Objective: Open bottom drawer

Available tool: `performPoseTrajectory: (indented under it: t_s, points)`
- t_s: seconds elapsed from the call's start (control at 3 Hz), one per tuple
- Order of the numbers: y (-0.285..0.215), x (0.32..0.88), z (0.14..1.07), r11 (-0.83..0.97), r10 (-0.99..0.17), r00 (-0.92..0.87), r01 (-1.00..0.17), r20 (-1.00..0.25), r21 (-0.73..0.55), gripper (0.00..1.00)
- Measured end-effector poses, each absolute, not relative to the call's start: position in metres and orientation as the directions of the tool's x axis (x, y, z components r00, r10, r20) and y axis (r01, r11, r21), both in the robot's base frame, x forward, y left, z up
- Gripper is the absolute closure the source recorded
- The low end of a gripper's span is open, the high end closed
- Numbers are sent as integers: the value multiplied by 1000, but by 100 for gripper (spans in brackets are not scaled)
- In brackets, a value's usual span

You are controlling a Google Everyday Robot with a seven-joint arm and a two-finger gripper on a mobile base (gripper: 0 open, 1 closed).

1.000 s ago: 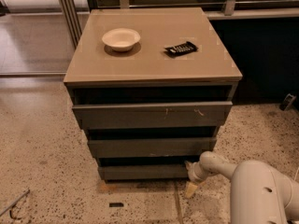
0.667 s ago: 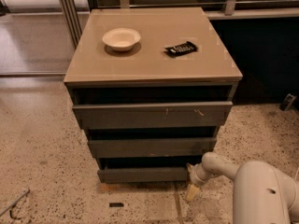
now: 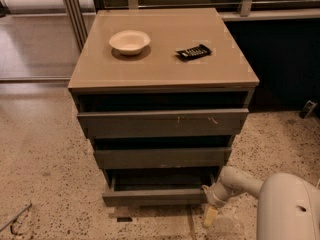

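The bottom drawer (image 3: 155,196) is the lowest and narrowest of three dark grey fronts on a small cabinet. It stands pulled out a little, with a dark gap showing behind its front. My gripper (image 3: 209,205) is low at the drawer's right end, against its front corner, just above the floor. My white arm (image 3: 287,206) reaches in from the bottom right.
The middle drawer (image 3: 162,157) and the scratched top drawer (image 3: 162,122) sit above. On the cabinet top (image 3: 165,74) are a white bowl (image 3: 129,41) and a black flat object (image 3: 193,52). Speckled floor lies all around, with a metal piece (image 3: 15,219) at the bottom left.
The bottom drawer has slid out a little toward the camera. My gripper has moved outward with its right end.
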State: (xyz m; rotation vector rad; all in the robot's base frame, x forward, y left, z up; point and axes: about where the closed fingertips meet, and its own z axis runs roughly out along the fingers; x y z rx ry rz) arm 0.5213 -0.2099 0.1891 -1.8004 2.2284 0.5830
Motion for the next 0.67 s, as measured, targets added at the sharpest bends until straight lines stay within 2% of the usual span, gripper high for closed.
performPoseTrajectory:
  t_s: [0.33, 0.67]
  points:
    - [-207, 493, 195, 154, -885, -244, -957, -396, 245, 0]
    - [-207, 493, 195, 154, -885, -244, -957, -396, 245, 0]
